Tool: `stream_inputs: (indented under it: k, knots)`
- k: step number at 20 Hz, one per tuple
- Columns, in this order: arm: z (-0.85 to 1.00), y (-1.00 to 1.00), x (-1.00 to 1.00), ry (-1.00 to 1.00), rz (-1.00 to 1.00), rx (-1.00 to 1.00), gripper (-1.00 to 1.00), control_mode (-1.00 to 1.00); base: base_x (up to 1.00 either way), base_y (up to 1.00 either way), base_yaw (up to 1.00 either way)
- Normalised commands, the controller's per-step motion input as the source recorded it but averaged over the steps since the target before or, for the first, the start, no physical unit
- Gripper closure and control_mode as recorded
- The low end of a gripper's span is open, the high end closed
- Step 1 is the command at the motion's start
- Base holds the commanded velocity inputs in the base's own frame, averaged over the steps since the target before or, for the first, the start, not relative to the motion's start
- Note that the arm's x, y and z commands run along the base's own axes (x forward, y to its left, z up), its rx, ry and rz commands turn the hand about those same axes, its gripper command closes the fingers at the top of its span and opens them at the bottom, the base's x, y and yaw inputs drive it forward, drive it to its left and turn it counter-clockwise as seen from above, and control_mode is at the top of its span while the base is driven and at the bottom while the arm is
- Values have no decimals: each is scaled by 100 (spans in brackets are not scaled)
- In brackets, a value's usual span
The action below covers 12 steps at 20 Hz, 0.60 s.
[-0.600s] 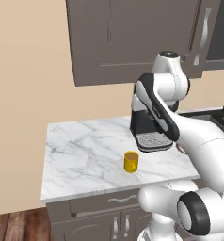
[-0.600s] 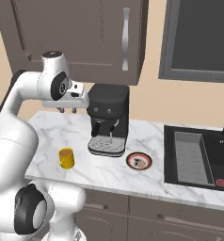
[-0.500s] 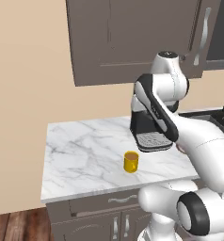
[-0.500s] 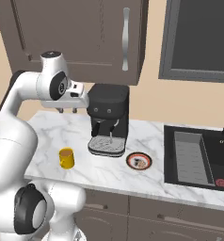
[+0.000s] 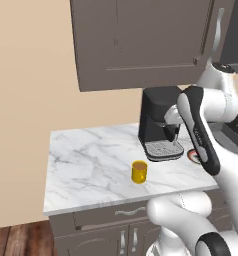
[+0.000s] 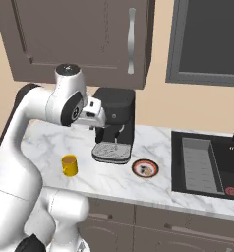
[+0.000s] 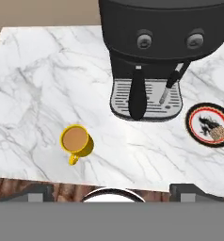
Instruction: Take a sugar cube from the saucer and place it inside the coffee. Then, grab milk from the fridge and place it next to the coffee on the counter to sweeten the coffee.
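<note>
The end effector hangs high with its jaws spread and empty. Below on the veined marble counter, the yellow cylindrical coffee stands; the round flat saucer lies beside the black coffee machine.

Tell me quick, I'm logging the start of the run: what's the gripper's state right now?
Gripper: open, holding nothing, high above the counter.

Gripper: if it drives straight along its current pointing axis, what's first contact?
Likely the counter, bare marble between the coffee and the coffee machine's drip tray. The open gripper looks down at it; depth is unclear.
</note>
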Motion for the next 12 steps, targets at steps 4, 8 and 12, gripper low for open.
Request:
stream_inputs:
  k: [4, 8, 12]
  knots:
    - [-3, -100, -24, -19, 1, 12, -100, -100, 0, 0, 0]
    - [-6, -90, 8, -4, 12, 8, -100, -100, 0, 0, 0]
    - [-9, -99, 3, -5, 26, 5, -100, -100, 0, 0, 0]
